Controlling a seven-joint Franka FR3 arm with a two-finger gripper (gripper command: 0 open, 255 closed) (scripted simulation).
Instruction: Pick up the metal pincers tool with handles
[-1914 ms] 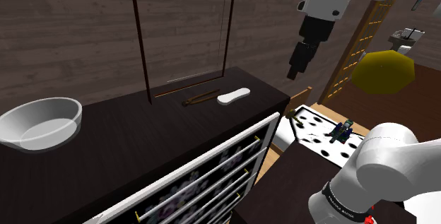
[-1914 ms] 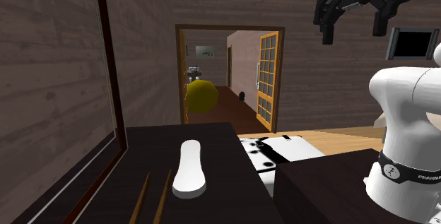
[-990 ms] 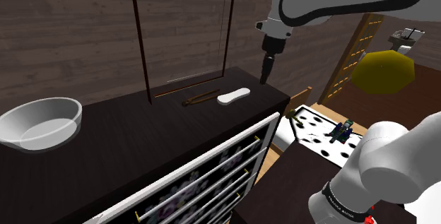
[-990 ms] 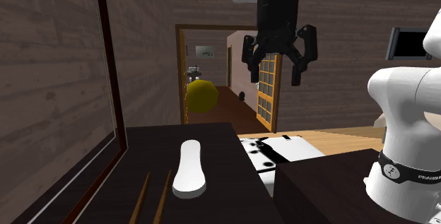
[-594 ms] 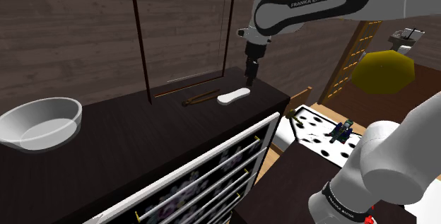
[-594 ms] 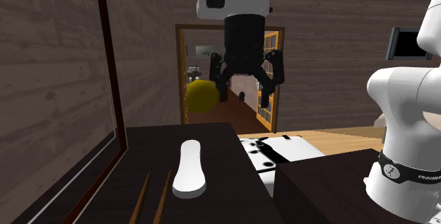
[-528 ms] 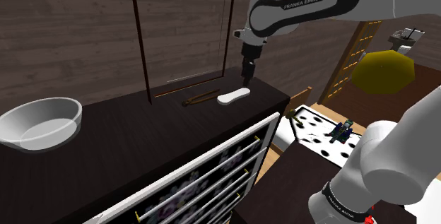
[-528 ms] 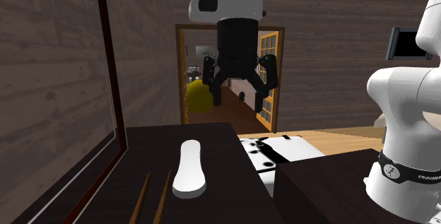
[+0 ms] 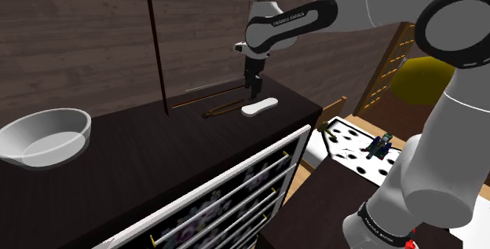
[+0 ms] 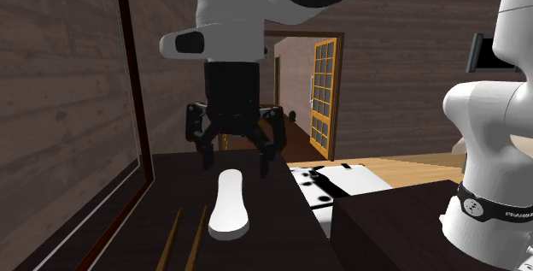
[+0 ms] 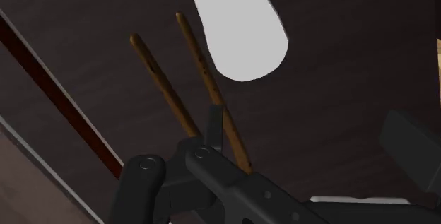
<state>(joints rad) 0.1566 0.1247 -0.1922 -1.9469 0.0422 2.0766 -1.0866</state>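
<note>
Because the pincers (image 9: 224, 109) lie flat on the dark bench (image 9: 149, 149), just beside a white oblong block (image 9: 260, 107), there is little height to grip. The gripper (image 10: 235, 162) hangs above the block, opened wide and holding nothing. From the wrist view, two thin brown handles (image 11: 200, 63) run side by side, apart at their free ends and drawing together toward the head, which is hidden behind the gripper's own body. The tool looks stiff and probably fairly light, with handles slim enough to roll or slip under a loose pinch. The safest hold is likely across both handles close to where they meet, near the heavier head, so the tool does not tip. The block alongside leaves little room on that side.
</note>
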